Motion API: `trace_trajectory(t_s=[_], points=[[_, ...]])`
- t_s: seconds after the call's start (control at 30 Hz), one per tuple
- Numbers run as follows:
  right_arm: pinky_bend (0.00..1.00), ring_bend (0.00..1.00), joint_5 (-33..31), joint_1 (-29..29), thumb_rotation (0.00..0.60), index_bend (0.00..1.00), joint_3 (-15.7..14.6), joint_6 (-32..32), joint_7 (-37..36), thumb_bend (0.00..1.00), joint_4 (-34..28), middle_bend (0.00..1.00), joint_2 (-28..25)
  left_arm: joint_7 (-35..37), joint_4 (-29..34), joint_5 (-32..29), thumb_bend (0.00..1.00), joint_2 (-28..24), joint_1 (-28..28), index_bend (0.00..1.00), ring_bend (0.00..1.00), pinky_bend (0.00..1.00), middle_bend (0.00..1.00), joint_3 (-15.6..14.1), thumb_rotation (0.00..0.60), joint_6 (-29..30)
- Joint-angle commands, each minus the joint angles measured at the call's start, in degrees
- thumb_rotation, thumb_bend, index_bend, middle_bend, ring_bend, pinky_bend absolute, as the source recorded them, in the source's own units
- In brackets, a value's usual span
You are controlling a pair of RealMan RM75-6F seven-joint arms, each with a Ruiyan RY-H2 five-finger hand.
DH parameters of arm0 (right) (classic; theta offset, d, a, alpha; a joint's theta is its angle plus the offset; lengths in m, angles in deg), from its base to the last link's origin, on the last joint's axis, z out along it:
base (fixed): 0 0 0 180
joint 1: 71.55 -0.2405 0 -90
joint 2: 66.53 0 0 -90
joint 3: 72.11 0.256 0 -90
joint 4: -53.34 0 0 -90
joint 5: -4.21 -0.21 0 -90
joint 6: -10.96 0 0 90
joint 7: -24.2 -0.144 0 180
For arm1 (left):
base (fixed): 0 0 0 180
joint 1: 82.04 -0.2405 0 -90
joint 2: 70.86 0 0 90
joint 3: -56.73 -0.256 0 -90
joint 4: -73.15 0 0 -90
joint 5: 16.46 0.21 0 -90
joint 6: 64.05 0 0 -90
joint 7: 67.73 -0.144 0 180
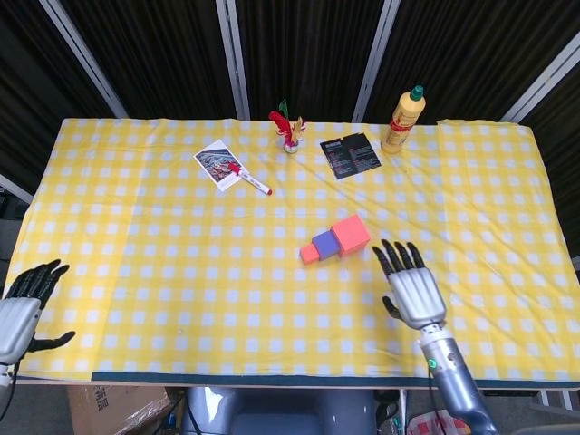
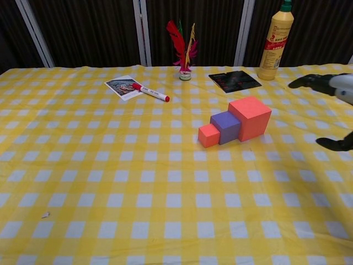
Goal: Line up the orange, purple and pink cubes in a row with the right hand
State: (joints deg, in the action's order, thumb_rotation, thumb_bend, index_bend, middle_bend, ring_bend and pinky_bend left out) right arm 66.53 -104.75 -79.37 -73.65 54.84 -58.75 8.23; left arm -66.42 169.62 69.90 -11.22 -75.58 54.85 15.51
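Three cubes stand touching in a slanted row at mid-table: a small orange cube (image 1: 310, 254) (image 2: 208, 135), a purple cube (image 1: 324, 244) (image 2: 226, 127) and a larger pink cube (image 1: 349, 236) (image 2: 251, 117). My right hand (image 1: 410, 286) hovers to the right of the row, nearer the front edge, fingers spread and holding nothing. Only its fingers and a bit of its silver body show at the right edge of the chest view. My left hand (image 1: 23, 304) hangs off the front left corner of the table, fingers apart and empty.
At the back stand a yellow bottle (image 1: 403, 120), a black card (image 1: 350, 154) and a red feather shuttlecock (image 1: 288, 127). A photo card (image 1: 217, 165) with a red marker (image 1: 247, 180) lies back left. A yellow checked cloth (image 1: 163, 263) covers the table.
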Motion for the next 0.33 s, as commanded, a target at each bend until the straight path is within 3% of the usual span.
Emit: trace_trajectory(t_s=[0.03, 0.17, 0.33], points=[[0.0, 0.0, 8.9, 8.8, 0.6, 0.0, -6.4, -5.0, -11.7, 0.4, 2.4, 0.0, -6.6, -1.3, -1.7, 1.0, 0.02, 1.6, -1.0, 0.0, 0.0, 0.03, 0.0, 0.7, 0.6, 2.8], [0.0, 0.0, 14.1, 14.0, 0.6, 0.0, -9.1, -9.1, -16.5, 0.4, 6.1, 0.0, -8.8, -3.2, -3.3, 1.5, 0.02, 3.1, -1.7, 0.0, 0.0, 0.03, 0.0, 1.3, 0.6, 5.2], [0.0, 0.0, 17.9, 18.8, 0.6, 0.0, -9.6, -12.8, -20.2, 0.4, 11.6, 0.0, -8.6, -5.3, -4.3, 1.3, 0.02, 4.8, -2.2, 0.0, 0.0, 0.03, 0.0, 2.1, 0.6, 7.0]])
